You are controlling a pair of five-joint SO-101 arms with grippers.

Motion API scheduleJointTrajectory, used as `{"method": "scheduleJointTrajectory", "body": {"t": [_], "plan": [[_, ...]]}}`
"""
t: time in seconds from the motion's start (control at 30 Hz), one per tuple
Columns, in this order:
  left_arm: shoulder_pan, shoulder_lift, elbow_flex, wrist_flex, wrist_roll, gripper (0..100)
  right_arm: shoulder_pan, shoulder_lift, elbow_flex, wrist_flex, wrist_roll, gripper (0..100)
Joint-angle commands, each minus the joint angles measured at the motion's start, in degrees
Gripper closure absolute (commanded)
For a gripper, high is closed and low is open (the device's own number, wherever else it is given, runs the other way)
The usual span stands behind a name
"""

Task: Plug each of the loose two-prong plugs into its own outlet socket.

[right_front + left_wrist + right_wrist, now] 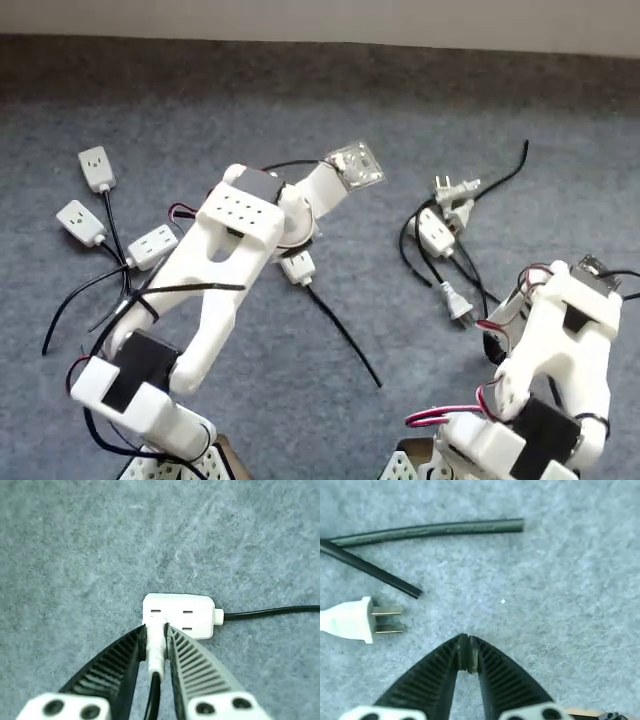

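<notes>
At 9 o'clock on the table point(560, 120), 3 outlet sockets point(97, 168) lie unused, each waiting for its own plug. Near the centre, the left gripper point(156, 630) pinches a white plug point(156, 647) by its body, leaving the prongs free to enter the socket block point(177, 616). They seem partly seated, though the fingers hide the joint. Toward 4 o'clock, a loose plug point(357, 620) lies near the right gripper point(469, 652), fingers closed on nothing, idle.

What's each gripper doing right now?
Left gripper: shut on a white plug at the outlet socket.
Right gripper: shut, holding nothing.
</notes>
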State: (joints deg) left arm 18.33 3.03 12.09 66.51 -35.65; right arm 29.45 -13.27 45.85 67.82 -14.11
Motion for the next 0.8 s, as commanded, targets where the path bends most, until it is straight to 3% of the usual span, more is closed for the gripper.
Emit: {"method": "scheduleJointTrajectory", "body": {"t": [0.0,0.77], "plan": [[-0.66,0.04,-2.24,0.88,-0.79,99,0.48,-3.82,1.01,-1.89,-0.7,99.3],[-3.03,5.41,-2.51,-3.96,-0.79,99,0.22,-3.82,0.92,-1.89,-0.7,99.3]]}}
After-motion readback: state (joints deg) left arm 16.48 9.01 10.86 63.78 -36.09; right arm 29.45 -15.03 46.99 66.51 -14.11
